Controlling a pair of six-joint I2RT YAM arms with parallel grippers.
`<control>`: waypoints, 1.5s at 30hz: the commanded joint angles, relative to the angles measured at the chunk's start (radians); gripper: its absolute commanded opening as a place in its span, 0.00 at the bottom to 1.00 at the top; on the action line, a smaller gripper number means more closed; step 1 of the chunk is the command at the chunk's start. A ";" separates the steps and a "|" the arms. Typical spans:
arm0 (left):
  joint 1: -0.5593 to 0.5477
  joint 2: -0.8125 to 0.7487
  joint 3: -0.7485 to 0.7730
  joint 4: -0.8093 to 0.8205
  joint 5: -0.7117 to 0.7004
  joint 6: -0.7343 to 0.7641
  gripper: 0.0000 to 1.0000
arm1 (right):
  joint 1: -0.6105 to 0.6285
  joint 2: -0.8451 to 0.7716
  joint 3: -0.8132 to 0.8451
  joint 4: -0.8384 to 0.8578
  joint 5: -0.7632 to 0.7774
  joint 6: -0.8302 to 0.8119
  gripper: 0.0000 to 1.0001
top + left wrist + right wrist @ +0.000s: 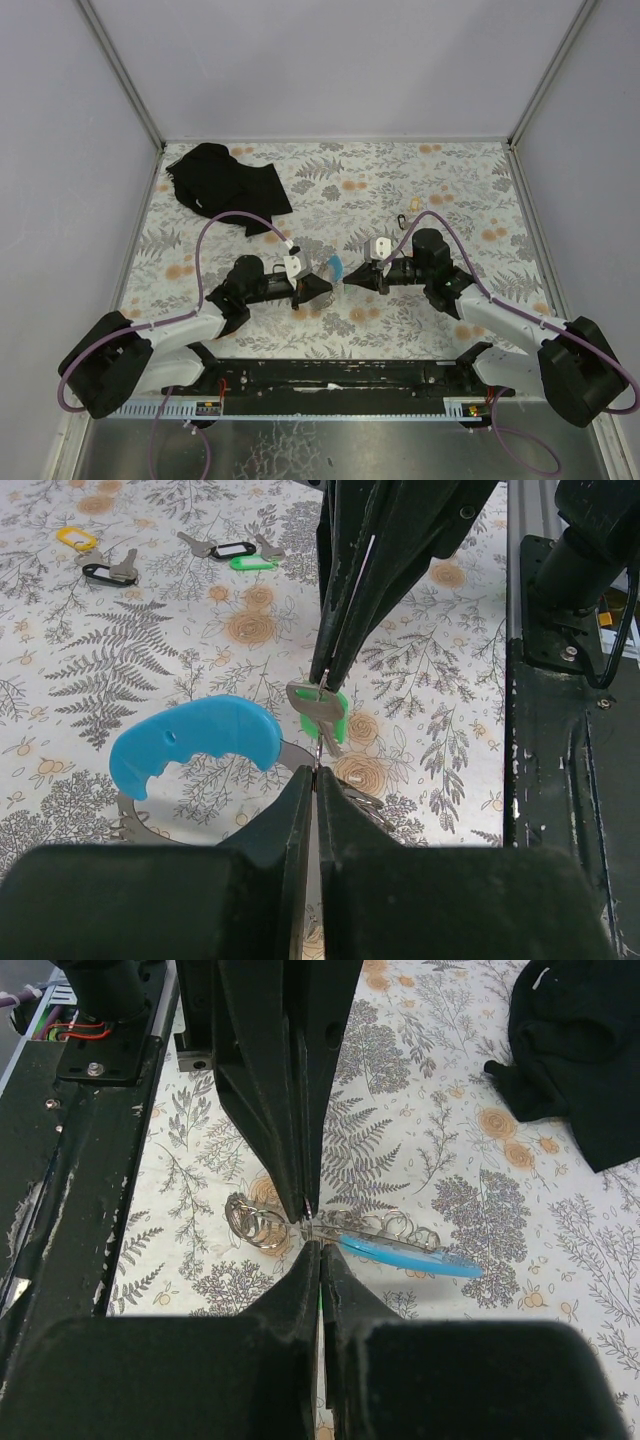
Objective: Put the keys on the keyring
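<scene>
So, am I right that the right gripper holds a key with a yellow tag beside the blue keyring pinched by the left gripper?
Not quite: the left wrist view shows the key in the right gripper has a green tag, not yellow; the left gripper pinches the keyring.

tabletop [400, 170]: pale cream, printed all over with grey fern leaves and small orange blossoms.
keyring [195, 740]: bright light-blue band, with a grey metal wire part.
held key [312, 702]: silver, backed by a bright green tag.
far keys [205, 546]: silver-grey, with tags in yellow, black and green.
cloth [225, 185]: solid black throughout.
left gripper [316, 780]: black.
right gripper [320, 1250]: black.
arms [180, 335]: white shells with black joints.
cables [215, 225]: purple.
rail [330, 375]: black, flecked with pale scuffs.
metal sheet [330, 450]: dull silvery grey, mottled.
walls [330, 60]: plain pale lilac-grey.
frame posts [120, 70]: light grey.
</scene>
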 commanded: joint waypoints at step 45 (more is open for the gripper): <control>0.006 0.049 -0.007 0.165 0.013 -0.067 0.00 | 0.029 0.004 0.031 -0.002 0.014 -0.031 0.00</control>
